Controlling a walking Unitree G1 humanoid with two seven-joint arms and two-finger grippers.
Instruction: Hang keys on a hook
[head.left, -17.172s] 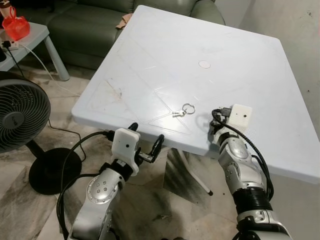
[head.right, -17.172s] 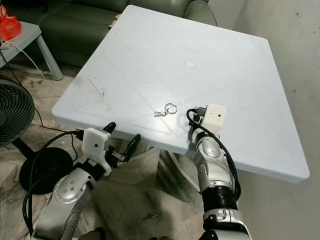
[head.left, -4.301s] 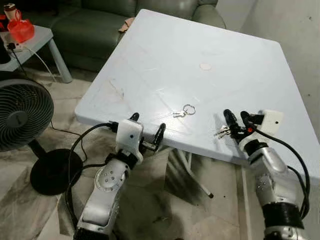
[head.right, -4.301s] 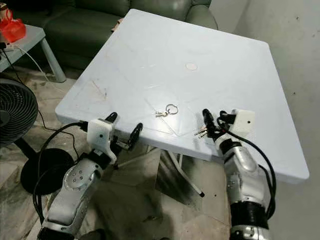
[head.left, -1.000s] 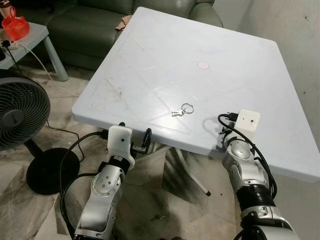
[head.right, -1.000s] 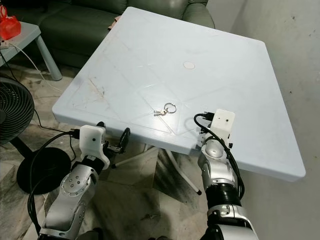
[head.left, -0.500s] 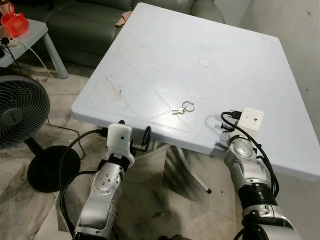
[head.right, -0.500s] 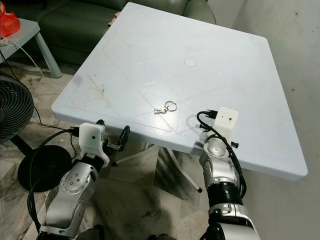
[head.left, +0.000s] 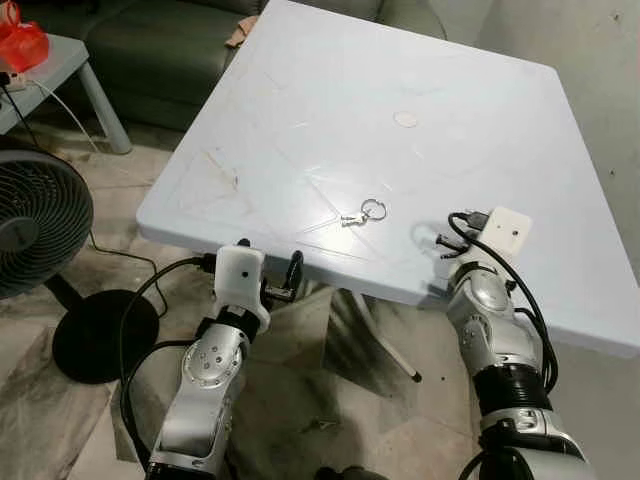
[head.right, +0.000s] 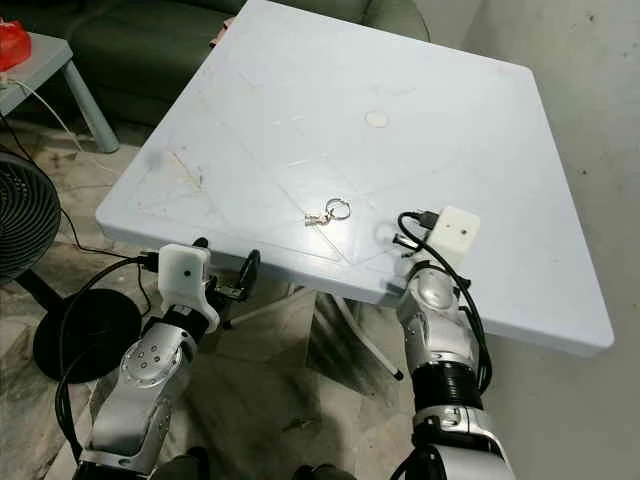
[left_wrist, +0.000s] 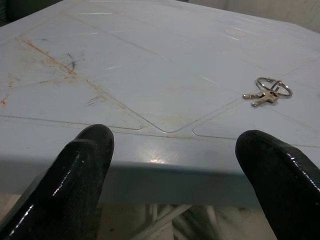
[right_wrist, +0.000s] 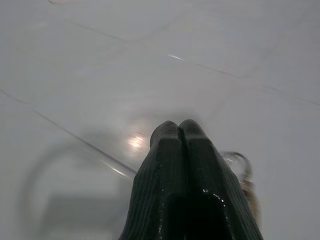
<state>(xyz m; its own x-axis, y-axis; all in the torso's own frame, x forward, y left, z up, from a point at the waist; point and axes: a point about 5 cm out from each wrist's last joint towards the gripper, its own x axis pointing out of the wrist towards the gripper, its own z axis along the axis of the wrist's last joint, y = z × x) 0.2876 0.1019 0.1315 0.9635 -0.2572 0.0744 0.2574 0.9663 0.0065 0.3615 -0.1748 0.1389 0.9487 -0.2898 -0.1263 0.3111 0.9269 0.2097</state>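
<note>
Pickup step, not yet done: keys (head.left: 362, 213) lay on tabletop (head.left: 300, 110), mid-front. Right tool (right_wrist: 182, 131) pinched closed, a ring just behind its tips, hold unclear. Left tool (left_wrist: 175, 165) wide open, empty, at tabletop edge. Next: needs secure grip on ring, then a hook.

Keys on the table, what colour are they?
The keys are silver and shiny, clearest in the left wrist view.

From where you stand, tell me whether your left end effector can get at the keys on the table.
Probably yes. The left end effector hangs open at the white table's near edge, and the keys lie on bare tabletop just beyond, with nothing between them.
</note>
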